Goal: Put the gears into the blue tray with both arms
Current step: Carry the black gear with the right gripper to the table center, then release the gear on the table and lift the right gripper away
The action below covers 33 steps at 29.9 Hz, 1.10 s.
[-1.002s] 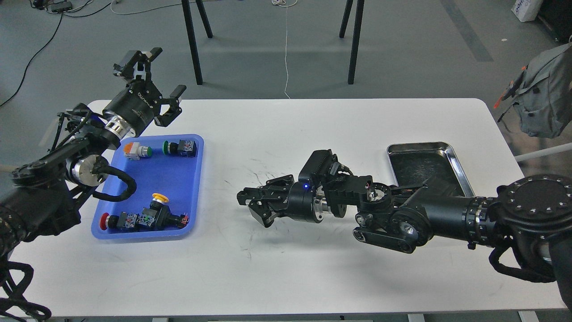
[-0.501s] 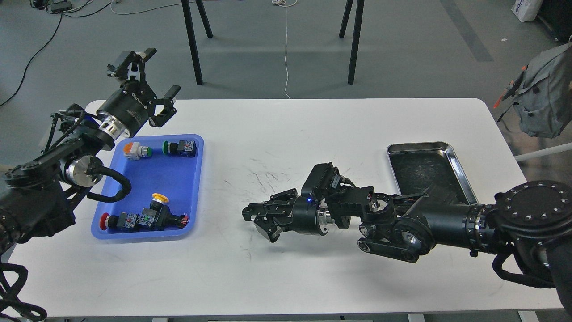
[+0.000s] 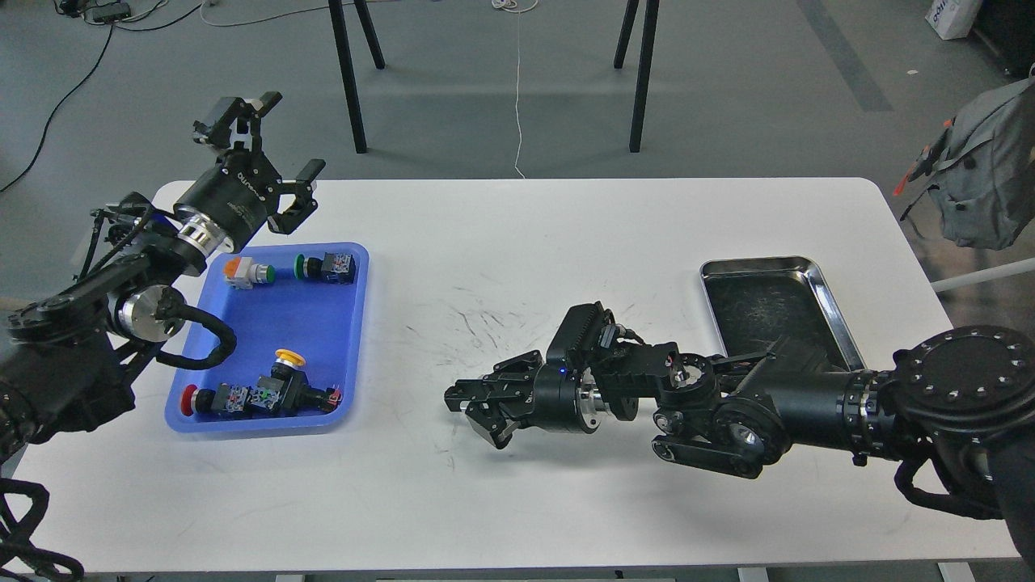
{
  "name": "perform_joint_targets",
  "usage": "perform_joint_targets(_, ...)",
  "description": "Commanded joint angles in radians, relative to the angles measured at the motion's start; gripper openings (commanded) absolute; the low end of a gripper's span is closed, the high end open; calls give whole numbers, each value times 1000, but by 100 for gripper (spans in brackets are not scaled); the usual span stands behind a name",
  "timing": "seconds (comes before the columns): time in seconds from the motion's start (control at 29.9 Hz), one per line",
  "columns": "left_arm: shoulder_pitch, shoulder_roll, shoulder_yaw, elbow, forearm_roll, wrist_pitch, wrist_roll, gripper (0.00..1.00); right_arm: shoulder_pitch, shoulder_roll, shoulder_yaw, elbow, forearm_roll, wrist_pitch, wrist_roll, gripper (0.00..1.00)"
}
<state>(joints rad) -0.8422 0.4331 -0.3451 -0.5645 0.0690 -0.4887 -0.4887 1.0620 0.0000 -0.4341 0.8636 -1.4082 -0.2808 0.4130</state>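
Hovering beyond the far left corner of the blue tray (image 3: 323,335), the left gripper (image 3: 279,133) has fingers spread, empty; right gripper (image 3: 467,410) low over the white table (image 3: 517,242), fingers nearly closed, nothing between; tray holds push-button switches (image 3: 259,394); no gears discernible.

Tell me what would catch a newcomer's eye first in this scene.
First, the bright blue tray at the table's left, holding several push-button switches with coloured caps. Next, the right gripper, stretched low over the middle of the white table, fingers nearly closed and holding nothing. The left gripper is raised past the tray's far corner, open, and a silver metal tray lies at the right.
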Motion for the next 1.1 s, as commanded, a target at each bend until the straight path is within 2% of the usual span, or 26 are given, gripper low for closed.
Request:
perform_joint_targets(0.0,0,-1,0,0,0,0,0,100,7,0,0,3,5,3,0,35)
perform_joint_targets(0.03,0,-1,0,0,0,0,0,100,10,0,0,5,8,5,0,50)
perform_joint_targets(0.13,-1,-2,0,0,0,0,0,100,18,0,-2,20,11,12,6,51)
perform_joint_targets(0.23,0,-2,0,0,0,0,0,100,16,0,-2,21,14,23,23,62)
perform_joint_targets(0.5,-3,-1,-2,0,-1,0,0,100,35,0,23,21,20,25,46,69)
perform_joint_targets(0.7,-9,9,-38,3,-28,0,0,100,52,-5,152,20,37,26,58,76)
perform_joint_targets(0.8,-1,41,-66,14,-28,0,0,100,53,-21,195,20,144,26,55,86)
perform_joint_targets(0.94,0,39,-64,26,-24,0,0,100,58,-51,230,20,306,28,52,89)
perform_joint_targets(1.07,0,32,-58,29,-18,0,0,100,58,-78,328,18,367,28,49,90)
